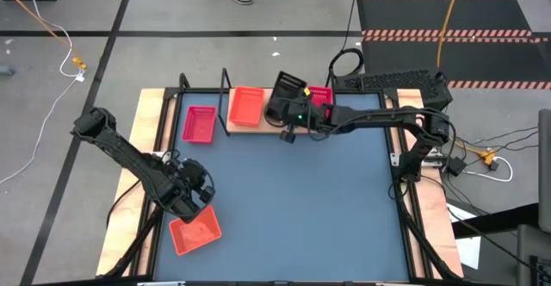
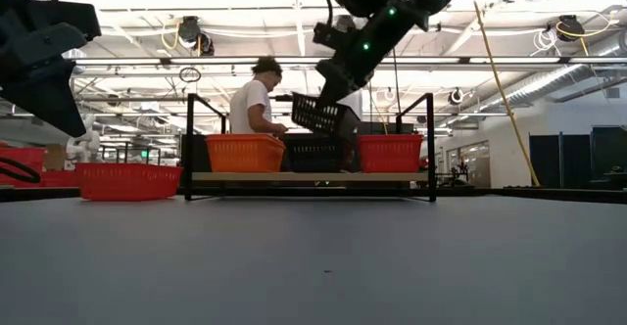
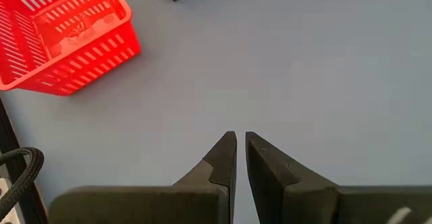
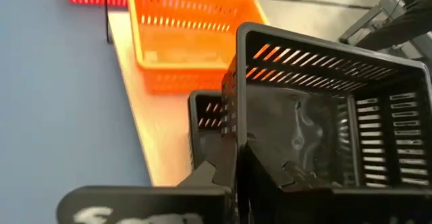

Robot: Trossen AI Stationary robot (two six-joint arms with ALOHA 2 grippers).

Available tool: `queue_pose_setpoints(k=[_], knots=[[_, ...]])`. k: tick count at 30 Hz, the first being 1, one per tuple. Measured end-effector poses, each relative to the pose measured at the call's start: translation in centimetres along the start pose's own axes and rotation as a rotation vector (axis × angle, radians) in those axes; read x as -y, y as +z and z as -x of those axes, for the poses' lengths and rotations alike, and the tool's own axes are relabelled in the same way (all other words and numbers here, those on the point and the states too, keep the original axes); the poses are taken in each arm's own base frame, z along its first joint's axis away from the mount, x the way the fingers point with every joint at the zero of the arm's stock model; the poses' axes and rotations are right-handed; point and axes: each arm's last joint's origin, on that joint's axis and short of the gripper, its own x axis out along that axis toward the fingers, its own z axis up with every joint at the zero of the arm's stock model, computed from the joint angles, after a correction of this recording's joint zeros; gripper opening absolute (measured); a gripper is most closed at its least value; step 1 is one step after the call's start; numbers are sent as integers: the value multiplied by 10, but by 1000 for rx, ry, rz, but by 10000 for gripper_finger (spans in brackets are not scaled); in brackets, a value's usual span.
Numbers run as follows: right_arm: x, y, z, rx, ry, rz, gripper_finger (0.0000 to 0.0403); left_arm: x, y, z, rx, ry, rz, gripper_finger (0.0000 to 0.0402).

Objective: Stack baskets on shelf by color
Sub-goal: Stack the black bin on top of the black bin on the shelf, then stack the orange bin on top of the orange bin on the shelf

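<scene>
1. Right now our right gripper (image 4: pixel 236 158) has its fingers clamped on the near wall of a black basket (image 4: pixel 324 109), held tilted in the air above the shelf (image 2: pixel 313 177).
2. Directly beneath those fingers we see a second black basket (image 4: pixel 204 119) already sitting on the board, so we judge the black stack is being started and this one is about to nest into it.
3. To one side of the held basket an orange basket (image 1: pixel 247 106) rests on the shelf; on the other side sits a pink basket (image 1: pixel 319 94), mostly covered by our arm.
4. Off the shelf, another pink basket (image 1: pixel 199 123) lies on the table just beyond the frame.
5. Our left gripper (image 3: pixel 240 158) hovers with its fingers nearly together, holding nothing, near a lone orange-red basket (image 1: pixel 195 232).
6. We count six baskets; any others, and whether shelf baskets are already doubled, we cannot make out.
</scene>
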Motion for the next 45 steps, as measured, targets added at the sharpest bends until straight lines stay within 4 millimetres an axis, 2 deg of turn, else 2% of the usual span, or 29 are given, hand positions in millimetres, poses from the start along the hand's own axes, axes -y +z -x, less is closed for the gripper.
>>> queue_pose_setpoints(k=[8, 14, 18, 22, 26, 30, 34, 38, 42, 45], knots=[[-4, -18, -7, 8, -6, -20, 21, 0, 0, 0, 0, -1, 4, 37], [-4, -18, -8, 22, -4, -7, 76, 1, 0, 0, -1, -7, 9, 37], [-8, -24, -7, -17, 76, 60, 118, 1, 0, 0, -1, -7, 8, 37], [-10, -27, -6, -49, 91, 95, 140, 1, 0, 0, -1, -7, 8, 37], [-13, -24, -1, -33, 98, 112, 143, 1, 0, 0, 0, -7, 7, 37], [-25, -9, 10, 94, 114, 147, 144, 1, 0, 0, 0, -6, 5, 37], [-50, 10, 20, 331, 318, 157, 144, 0, 0, 0, 0, -5, -4, 37], [-98, 19, 13, 569, 505, 177, 144, -1, 1, 0, 39, 9, -15, 37], [-160, 18, -11, 553, 587, 288, 144, -4, 7, -2, 118, 37, -14, 37], [-207, 20, -27, 530, 629, 452, 144, -7, 11, -4, 153, 74, -15, 37]])
